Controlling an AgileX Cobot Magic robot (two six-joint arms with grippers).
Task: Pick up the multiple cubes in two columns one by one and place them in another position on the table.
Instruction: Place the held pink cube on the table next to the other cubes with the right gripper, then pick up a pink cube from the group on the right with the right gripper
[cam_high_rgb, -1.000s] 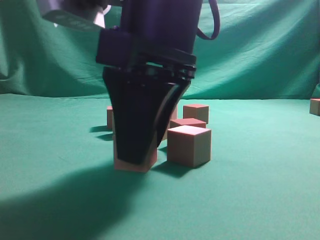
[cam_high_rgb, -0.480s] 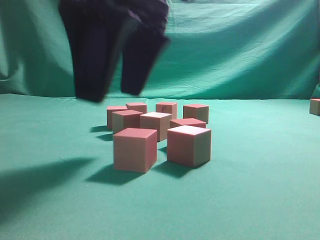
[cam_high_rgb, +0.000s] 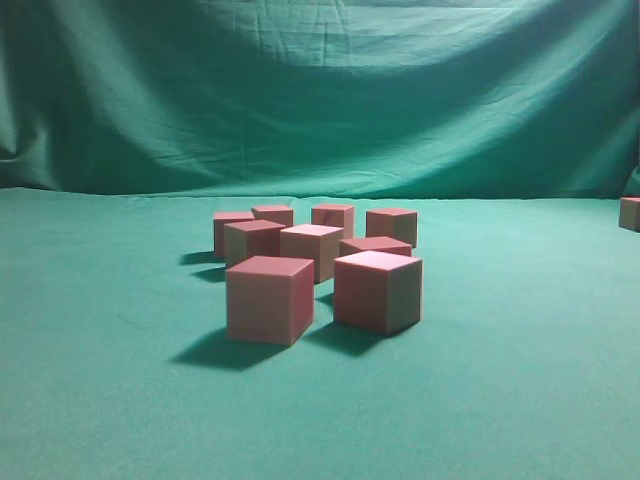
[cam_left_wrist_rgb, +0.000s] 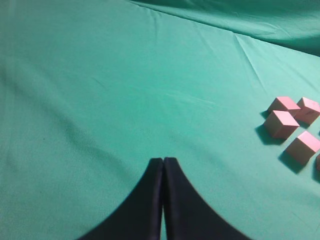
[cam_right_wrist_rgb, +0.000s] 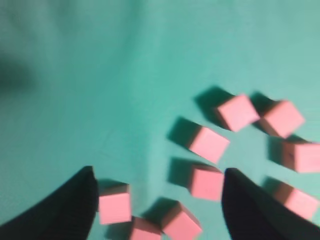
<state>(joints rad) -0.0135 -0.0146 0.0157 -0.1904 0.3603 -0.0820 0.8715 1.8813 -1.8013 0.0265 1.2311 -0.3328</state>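
The cubes (cam_high_rgb: 300, 265) sit packed in a cluster mid-table (cam_high_rgb: 520, 400); the right gripper (cam_right_wrist_rgb: 157, 202), jaws apart and empty above them, risks nudging neighbours on descent, while the left gripper (cam_left_wrist_rgb: 163, 161) rests closed, well aside.

I see a green backdrop curtain (cam_high_rgb: 330, 95) hanging behind the work area, filling the upper part of the exterior view. It's draped, with soft folds and creases running across it; darker shading on the left side and upper corners, lighter toward the middle. Its bottom edge meets the flat surface along a nearly straight line. In the left wrist view I get a darker green strip of the same cloth (cam_left_wrist_rgb: 260, 17) at the top right corner. Nothing else non-task that I can make out.
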